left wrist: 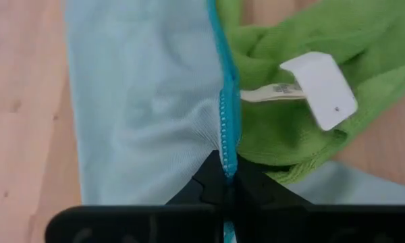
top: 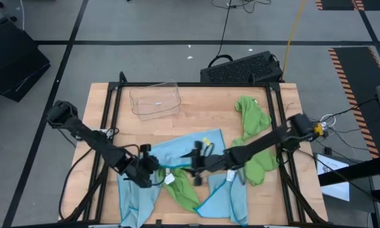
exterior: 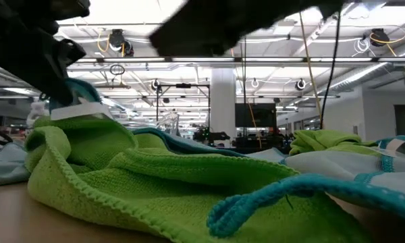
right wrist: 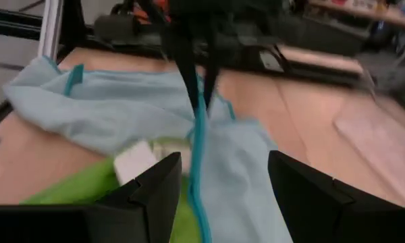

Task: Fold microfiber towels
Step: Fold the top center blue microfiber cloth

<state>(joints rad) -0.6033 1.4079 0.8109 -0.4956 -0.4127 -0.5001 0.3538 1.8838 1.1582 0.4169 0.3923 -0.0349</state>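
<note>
While my left gripper [left wrist: 228, 177] sits low over the table's near middle, its fingers are pinched together on the teal-stitched hem of a light blue towel [left wrist: 142, 101]. That cloth spreads away from the fingertips, flat on the wooden table [top: 196, 107]. Just beside the pinch lies a lime green towel [left wrist: 304, 128], its white tag [left wrist: 320, 88] resting on top. My right gripper [right wrist: 219, 179] faces the left one at close range, fingers [right wrist: 155, 185] apart, holding nothing; the same blue hem runs between them. A second green towel [top: 253, 126] lies well apart, at the table's right side.
</note>
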